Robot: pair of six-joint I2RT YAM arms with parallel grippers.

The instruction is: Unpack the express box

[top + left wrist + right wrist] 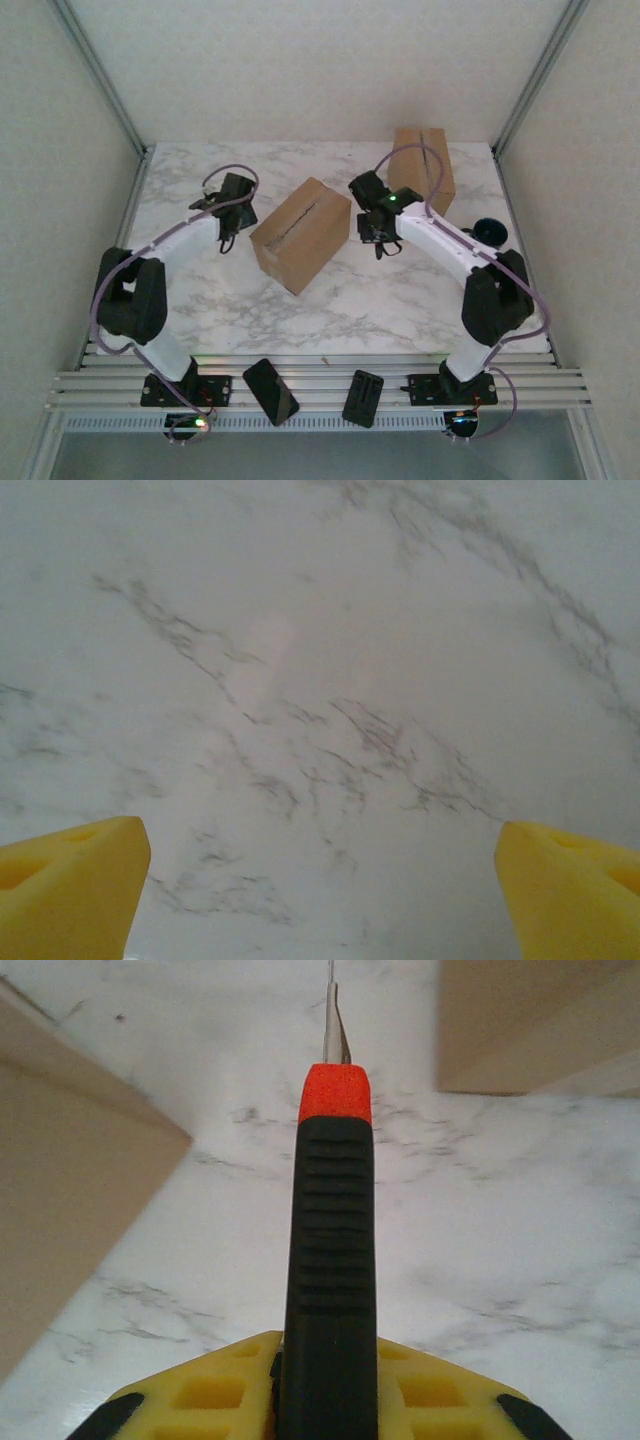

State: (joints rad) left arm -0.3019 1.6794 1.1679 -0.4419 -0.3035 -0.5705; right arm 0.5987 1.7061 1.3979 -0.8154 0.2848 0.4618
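Right jaws closed on knife (325, 1260), blade pointing away; left jaws spread wide over tabletop (300, 680). Box (300, 235) sits between both arms, just left of blade, top seam diagonal. Arms look about equally near.

The bench (330, 300) was lit softly and evenly from above, and only faint shadows were cast under the cardboard box (300, 235). Ahead of the left pincer (320, 890) the marble veining was rendered soft and slightly blurred. Above the right pincer (325, 1400) the knife (328, 1260) handle was shown sharp, while the cardboard to either side was left out of focus.
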